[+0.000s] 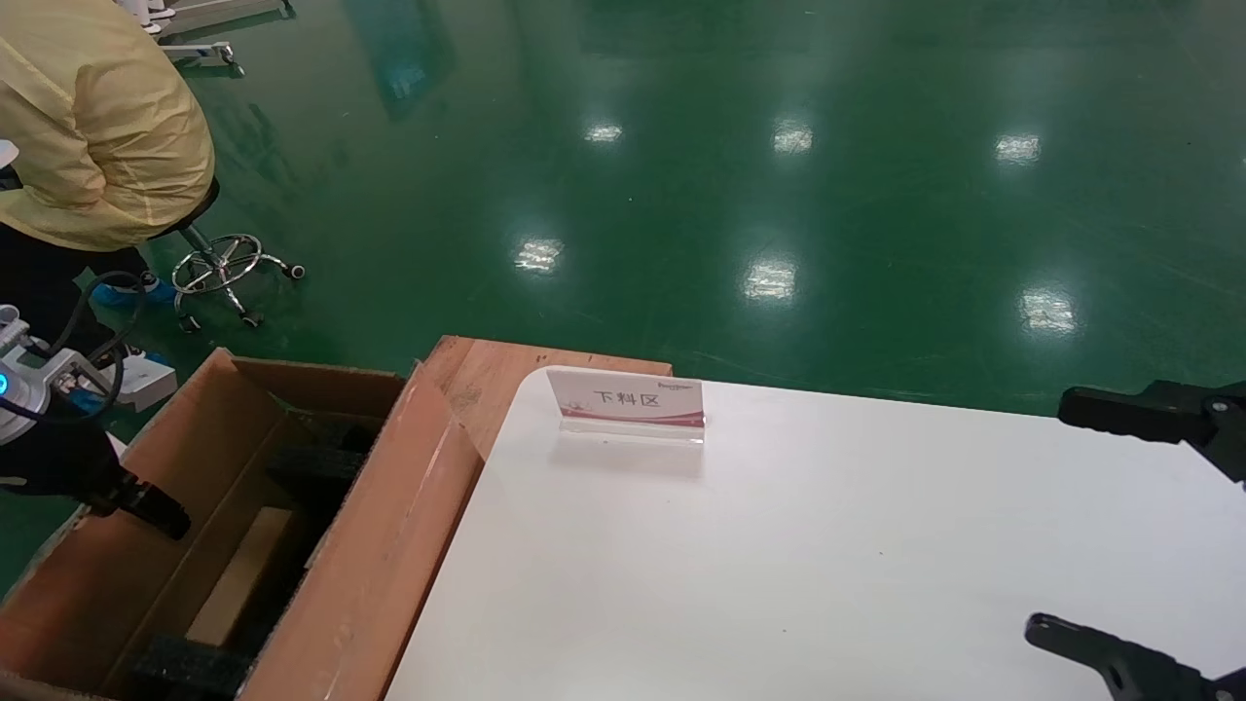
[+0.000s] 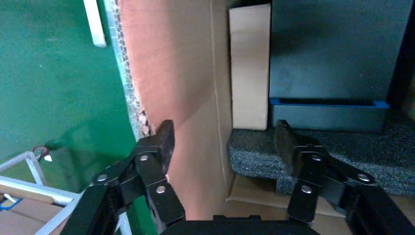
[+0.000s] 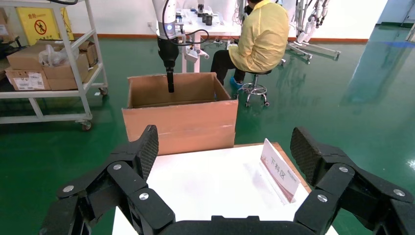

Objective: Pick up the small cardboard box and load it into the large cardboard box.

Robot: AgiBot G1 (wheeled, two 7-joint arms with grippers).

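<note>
One small box [image 2: 250, 66] is lying down inside the large box [image 1: 389, 526], a pale slab on the floor of it, between the carton's wall and the black foam [image 2: 352, 156]. In the head view I am seeing it as a tan strip [image 1: 238, 574] deep in the carton. My left gripper [image 2: 222, 142] is hanging over the large box, just inside its outer wall, with its fingers spread apart and holding nothing; the small box is lying beyond the fingertips, not touching them.

I am judging that the loading step is at its end: the small box is sitting in the carton and my left fingers are free of it. What I am expecting next is a straight lift out of the large box, keeping clear of the wall and flap beside that gripper.

My right gripper [image 3: 225, 156] is idling over the white table [image 1: 827, 545], well apart from the large box, its fingers wide apart and empty. On the table a small sign [image 1: 628, 401] is standing near the large box.
</note>
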